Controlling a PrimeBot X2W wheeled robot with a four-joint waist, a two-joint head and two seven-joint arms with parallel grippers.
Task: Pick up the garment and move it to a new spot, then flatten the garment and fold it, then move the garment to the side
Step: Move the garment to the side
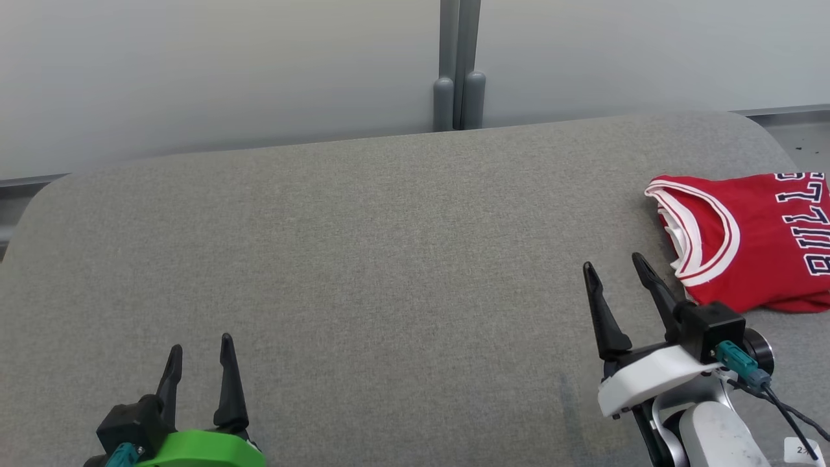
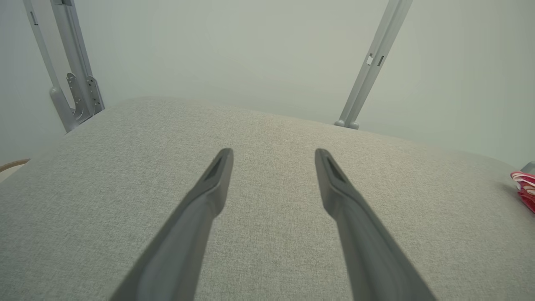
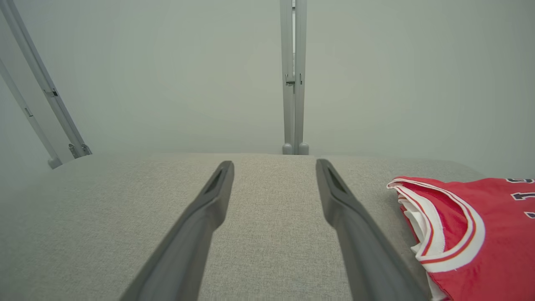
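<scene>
The garment (image 1: 758, 240) is a red jersey with white-trimmed collar and dark lettering, lying folded flat at the right edge of the grey padded table (image 1: 363, 259). It appears at the lower right of the right wrist view as the garment (image 3: 480, 238), and a sliver of the garment (image 2: 526, 189) shows at the far right of the left wrist view. My right gripper (image 1: 614, 266) hovers open just left of the jersey's collar, holding nothing. My left gripper (image 1: 200, 350) stands open at the lower left, far from the jersey, with nothing between its fingers.
A pale wall panel with a grey vertical post (image 1: 459, 71) rises behind the table's far edge. Slanted grey frame bars (image 2: 71, 67) show at the table's far left corner. The table's rounded right corner (image 1: 752, 123) lies beyond the jersey.
</scene>
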